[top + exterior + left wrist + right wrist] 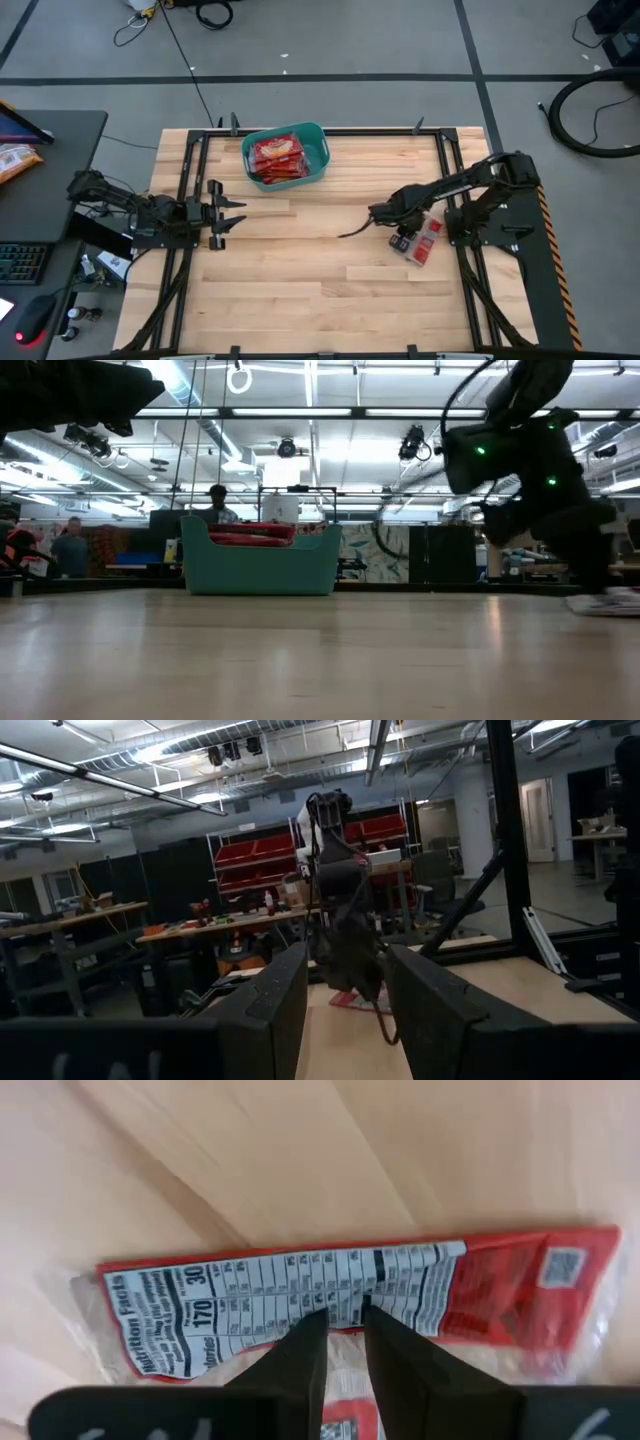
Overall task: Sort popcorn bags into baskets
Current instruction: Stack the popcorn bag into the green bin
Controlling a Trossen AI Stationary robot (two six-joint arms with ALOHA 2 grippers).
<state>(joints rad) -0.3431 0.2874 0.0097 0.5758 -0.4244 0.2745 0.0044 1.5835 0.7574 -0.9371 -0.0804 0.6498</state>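
Observation:
The teal basket (318,150) stands at the table's far edge, left of the middle, with several red popcorn bags (278,160) stacked flat inside; in the low view their top (250,536) shows above the rim (260,565). One more popcorn bag (300,1295) lies flat on the wood at the table's right (428,243), its nutrition panel facing up. My right gripper (345,1320) points down just over that bag, fingers a little apart and the bag's edge between them. My left gripper (228,212) waits open at the table's left side, aimed across the table (350,1010).
Bare wood fills the middle and near half of the table (300,280). A thin dark cable (352,231) trails from my right arm over the wood. A side desk to the left holds a keyboard (20,262) and an orange snack bag (15,160).

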